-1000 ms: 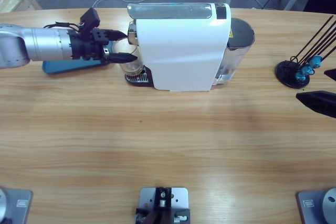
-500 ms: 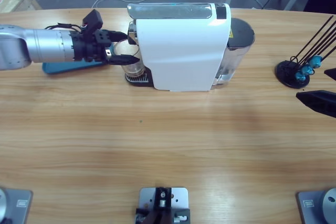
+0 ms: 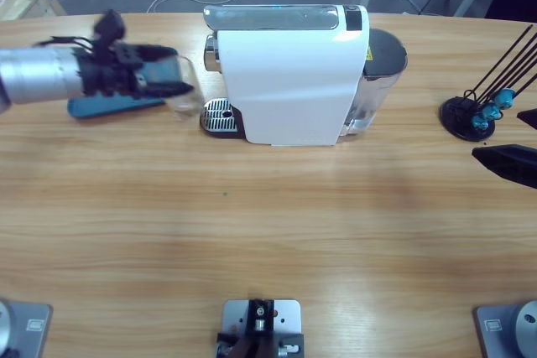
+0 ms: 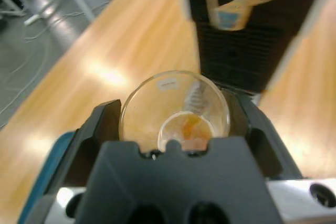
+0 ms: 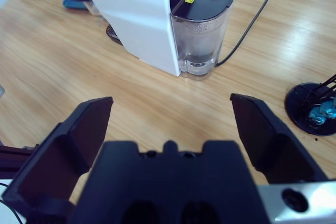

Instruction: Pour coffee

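Far left of table: left gripper [image 3: 172, 81] [image 4: 173, 124], black jaws clamped on small clear glass tumbler [image 3: 186, 90] [image 4: 175, 109].
Tumbler spot: just left of round metal drip grille [image 3: 218, 113], off it, in front of white boxy coffee machine [image 3: 289, 73] [image 5: 134, 14].
Coffee [image 4: 190, 129]: thin brownish layer at tumbler bottom.
Under left arm: teal flat object [image 3: 105, 106].
Right gripper [image 5: 173, 124]: jaws wide apart, nothing between, over long wooden table [image 3: 268, 207] [image 5: 63, 61].
Far right: black round stand with thin rods [image 3: 471, 115] [image 5: 312, 109].

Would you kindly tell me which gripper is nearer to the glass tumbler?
The left. The left gripper has its fingers shut around the glass tumbler, just clear of the coffee machine. The right gripper hangs open far across the table.
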